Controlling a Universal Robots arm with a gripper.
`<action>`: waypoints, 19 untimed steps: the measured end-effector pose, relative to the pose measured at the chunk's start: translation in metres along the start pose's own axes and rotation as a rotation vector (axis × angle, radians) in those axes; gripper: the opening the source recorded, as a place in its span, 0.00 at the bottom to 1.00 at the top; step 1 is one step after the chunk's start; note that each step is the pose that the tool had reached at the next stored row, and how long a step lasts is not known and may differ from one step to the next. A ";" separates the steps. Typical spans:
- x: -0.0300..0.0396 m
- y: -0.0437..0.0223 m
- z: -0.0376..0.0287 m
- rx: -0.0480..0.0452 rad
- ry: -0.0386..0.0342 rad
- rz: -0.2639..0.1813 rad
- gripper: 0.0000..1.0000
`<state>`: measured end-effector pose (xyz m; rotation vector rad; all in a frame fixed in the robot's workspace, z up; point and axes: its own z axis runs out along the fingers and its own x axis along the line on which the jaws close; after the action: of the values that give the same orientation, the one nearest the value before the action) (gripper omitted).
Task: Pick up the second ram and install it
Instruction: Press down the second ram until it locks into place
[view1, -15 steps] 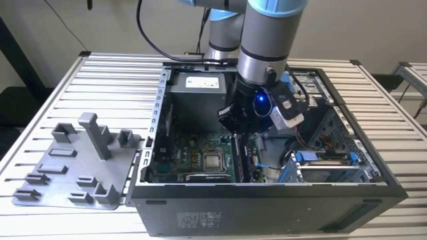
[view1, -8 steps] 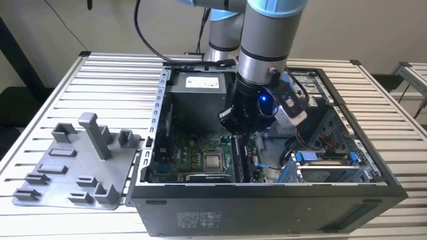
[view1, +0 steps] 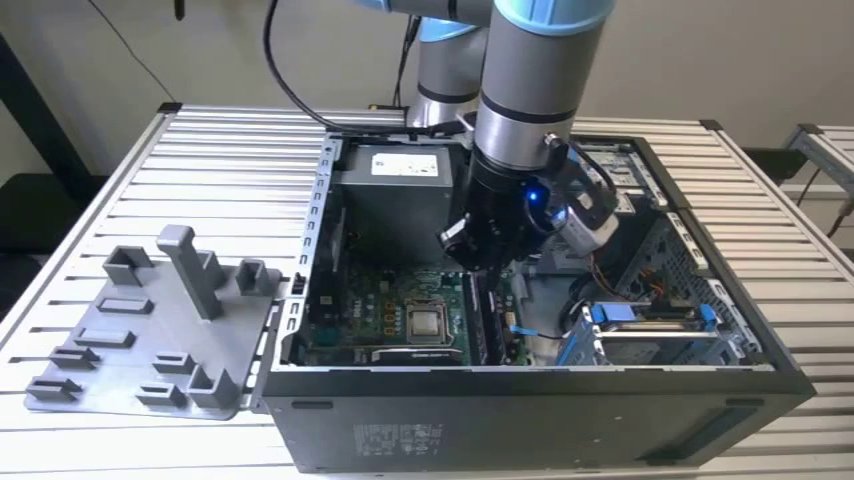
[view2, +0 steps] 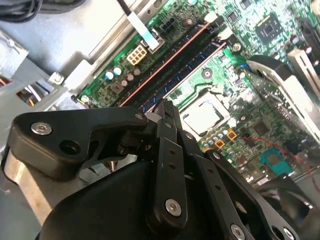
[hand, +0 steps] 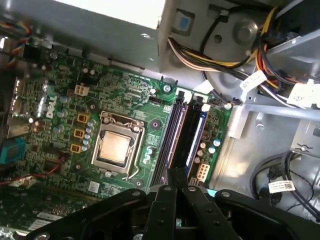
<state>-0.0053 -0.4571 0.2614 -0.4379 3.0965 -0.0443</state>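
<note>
My gripper reaches down into the open computer case, just above the motherboard. In both wrist views its black fingers are shut together with nothing between them. The gripper hovers over one end of the memory slots. A thin dark ram stick stands on edge in a slot beside a blue slot. In the second wrist view the gripper sits right over those slots. Whether the tips touch the stick is hidden.
A grey plastic fixture with upright posts lies on the slatted table at the exterior view's left. Inside the case are the processor socket, the power supply, cable bundles and a drive cage.
</note>
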 end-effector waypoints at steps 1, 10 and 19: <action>0.0000 0.0000 0.0000 -0.0003 -0.0007 -0.016 0.11; 0.0000 0.0000 0.0001 -0.0037 -0.0075 -0.165 0.11; 0.0007 0.0003 0.0009 -0.0088 -0.0126 -0.296 0.11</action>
<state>-0.0060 -0.4571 0.2605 -0.8884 2.9915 -0.0307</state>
